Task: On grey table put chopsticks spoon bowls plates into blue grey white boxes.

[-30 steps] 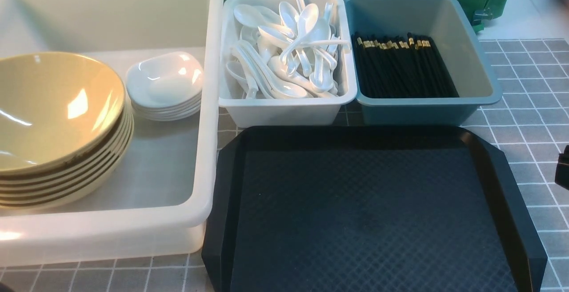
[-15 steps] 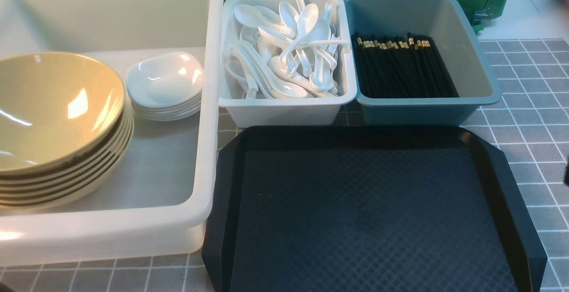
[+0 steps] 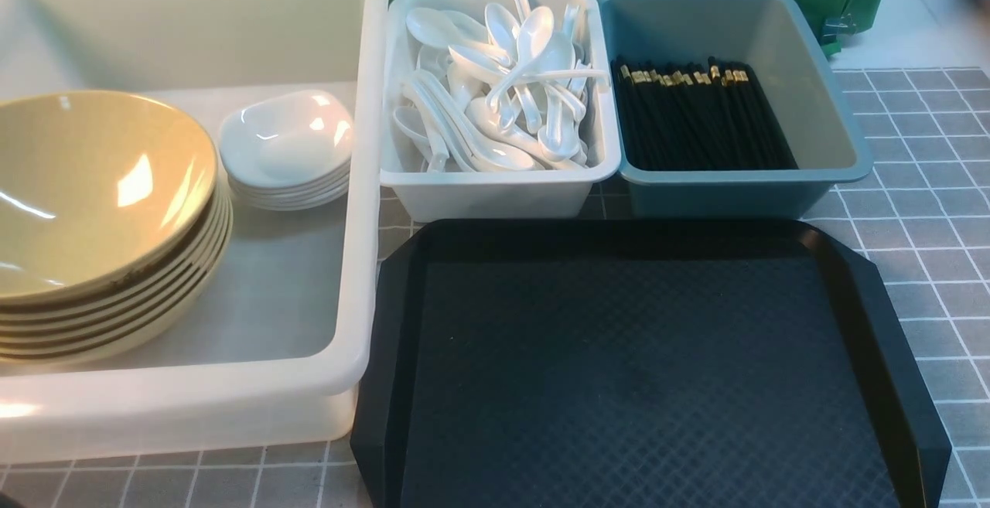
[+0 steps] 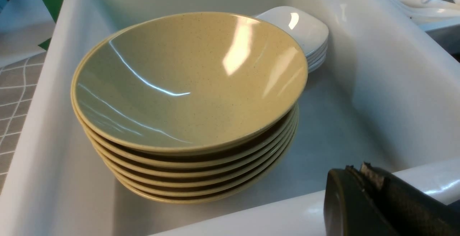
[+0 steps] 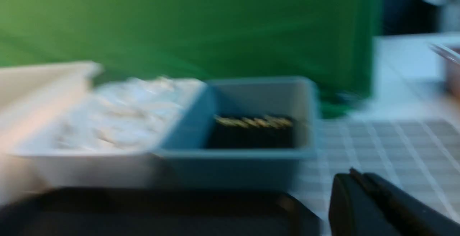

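glossy olive-yellow bowls [image 4: 190, 85], wide, nested; small white plates [image 4: 293, 29], stacked

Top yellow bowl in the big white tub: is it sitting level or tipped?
Tipped: the top bowl leans on the stack, a dark gap showing under one side of its rim while the other side sits close.
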Controlling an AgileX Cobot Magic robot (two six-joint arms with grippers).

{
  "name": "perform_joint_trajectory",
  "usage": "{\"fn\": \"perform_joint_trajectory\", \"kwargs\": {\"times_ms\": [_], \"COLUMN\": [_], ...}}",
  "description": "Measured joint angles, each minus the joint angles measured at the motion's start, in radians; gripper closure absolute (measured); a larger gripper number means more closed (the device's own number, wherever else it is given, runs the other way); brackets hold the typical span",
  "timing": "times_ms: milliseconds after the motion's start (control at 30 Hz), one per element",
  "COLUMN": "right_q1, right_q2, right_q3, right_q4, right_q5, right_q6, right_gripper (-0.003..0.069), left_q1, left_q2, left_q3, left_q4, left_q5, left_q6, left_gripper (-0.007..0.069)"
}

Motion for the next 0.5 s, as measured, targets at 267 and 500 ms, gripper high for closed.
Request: {"fn": "perform_joint_trajectory", "kwargs": {"times_ms": [267, 500], "right_q1": [-0.048, -0.074], "right_q2": [-0.065, -0.066], "right_q3": [0.099, 0.099], "right_q4": [-0.086, -0.12], "right_q5": [0.102, 0.192], "right_q6": [0.055, 0.091], "right_gripper": [0.0628, 0.0628], "left_q1": [0.0, 0.0], "left_q2": [0.0, -0.001], "left_q3": [0.001, 0.001], "left_q4": [0.0, -0.001], "left_q5": [0.002, 0.004], "left_q6": [0.0, 0.0], "left_gripper": [0.0634, 0.0634]}}
